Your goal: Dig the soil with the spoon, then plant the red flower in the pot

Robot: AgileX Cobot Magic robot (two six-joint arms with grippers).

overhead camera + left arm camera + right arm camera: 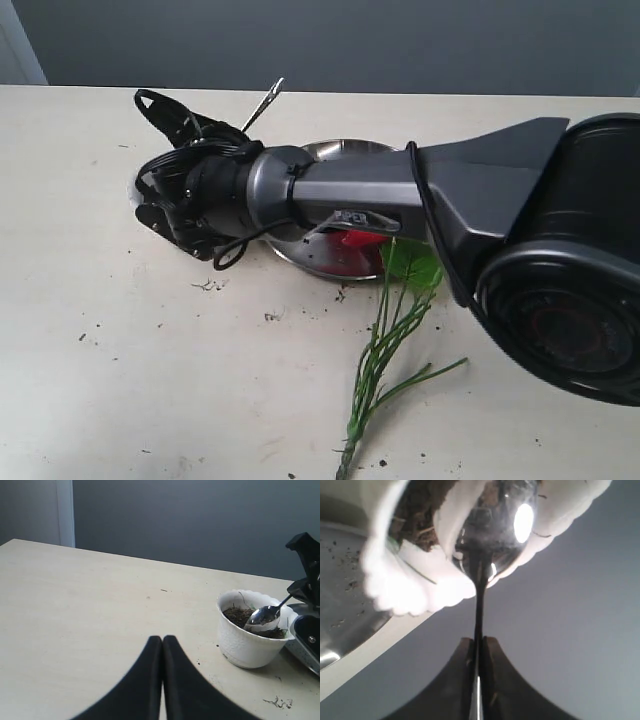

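The right gripper [478,641] clamps the handle of the spoon [263,616], whose bowl rests on the soil [235,614] inside the pot [245,647]. The left gripper [162,639] is closed and empty. The red flower [352,238] lies mid-frame in the exterior view, with its stems trailing toward the bottom edge.

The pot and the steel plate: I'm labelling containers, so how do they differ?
The pot is white with a scalloped rim; the steel plate is bare shiny metal. The pot is deep and narrow; the steel plate is wide and shallow. The pot holds soil and the bowl of the spoon; the steel plate bears the bloom of the red flower. Both stand on the table.
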